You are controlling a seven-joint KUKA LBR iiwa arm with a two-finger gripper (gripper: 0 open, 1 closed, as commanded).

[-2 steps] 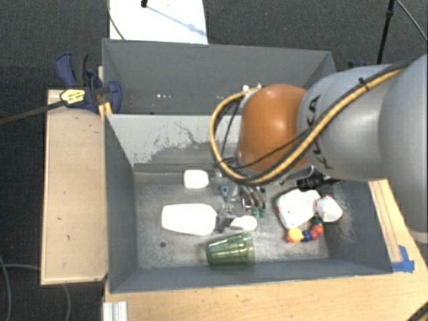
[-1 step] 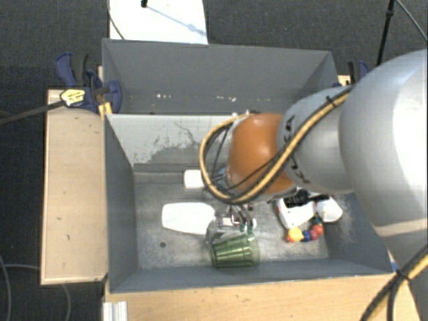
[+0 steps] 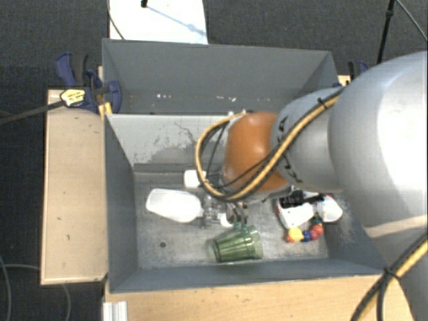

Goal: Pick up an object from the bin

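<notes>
Approach step, I judge; nothing lifted yet. My claw (image 3: pixel 224 214) is low in the middle of the bin (image 3: pixel 122 179), just far of a green cup (image 3: pixel 236 245) lying on its side, with a white lump (image 3: pixel 175 206) just left. Can't tell if the claw is apart or together. Next: centre on one thing, close, lift.

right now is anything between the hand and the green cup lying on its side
Nothing visible. The hand is right beside the green cup; the white lump lies view-left of it, the white toy with coloured beads view-right, both clear of the cup.
</notes>
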